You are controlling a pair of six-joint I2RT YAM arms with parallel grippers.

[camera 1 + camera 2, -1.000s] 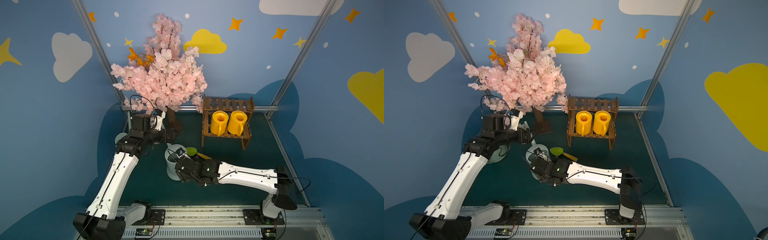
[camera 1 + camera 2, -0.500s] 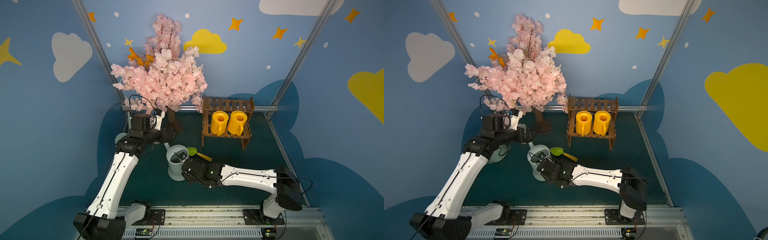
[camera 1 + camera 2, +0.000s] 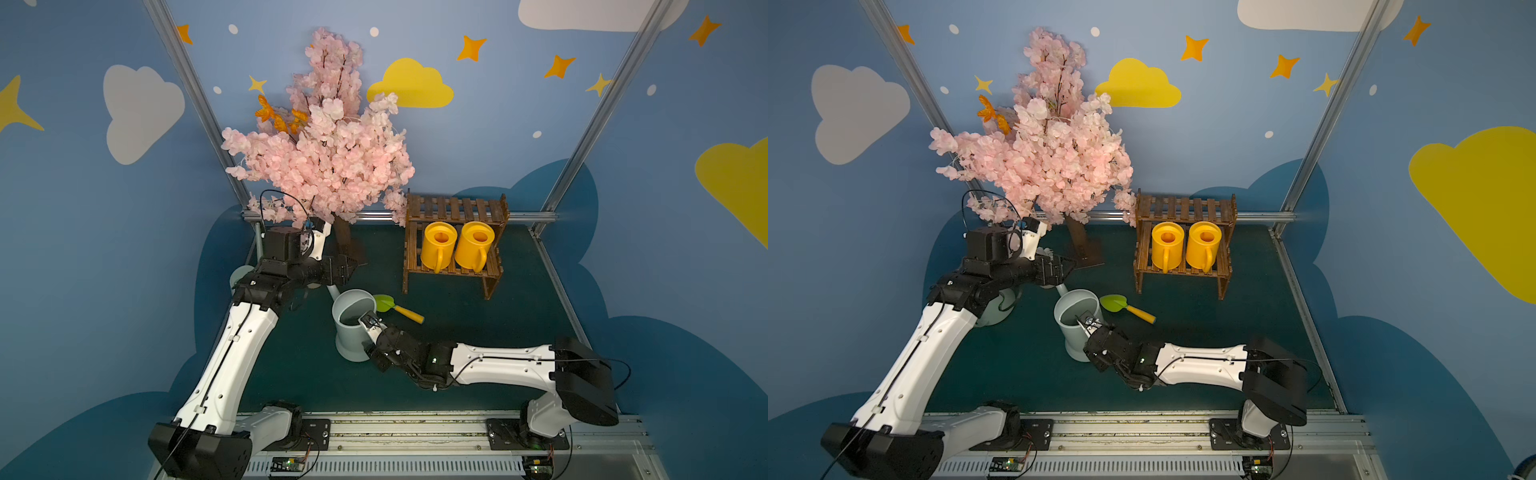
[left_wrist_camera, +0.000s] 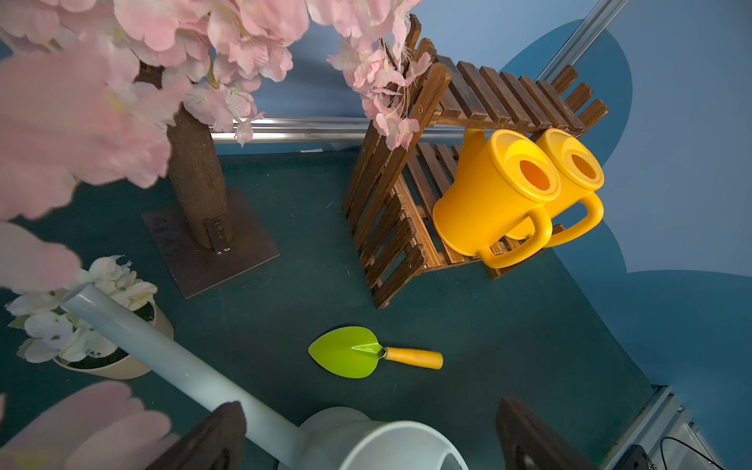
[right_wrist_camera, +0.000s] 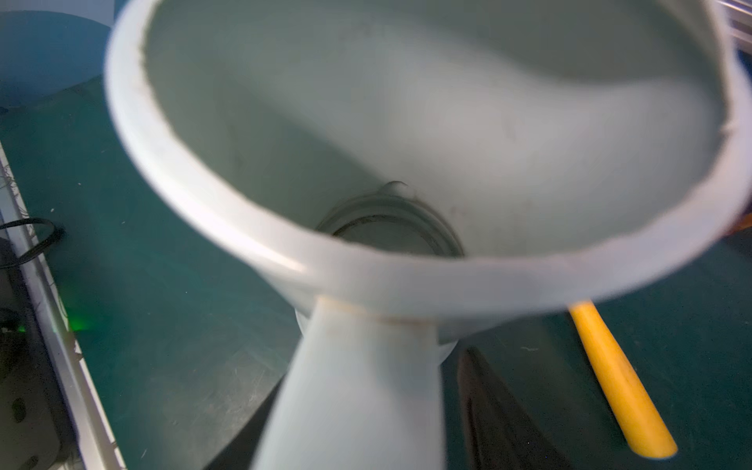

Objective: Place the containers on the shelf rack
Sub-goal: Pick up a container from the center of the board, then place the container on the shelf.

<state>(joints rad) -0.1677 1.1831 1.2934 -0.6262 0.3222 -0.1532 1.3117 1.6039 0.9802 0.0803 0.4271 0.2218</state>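
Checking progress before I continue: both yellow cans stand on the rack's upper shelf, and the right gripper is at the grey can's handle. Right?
Not quite. Both yellow cans stand on the lower shelf of the rack, not the upper, which is bare; the left wrist view shows it. The right gripper is at the grey can's handle, as you said.

No legible text anywhere — only a faint, unreadable scrawl on the tree's base plate (image 4: 195, 268).

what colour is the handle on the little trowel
The trowel handle is yellow-orange, its blade lime green; clearest in the left wrist view.
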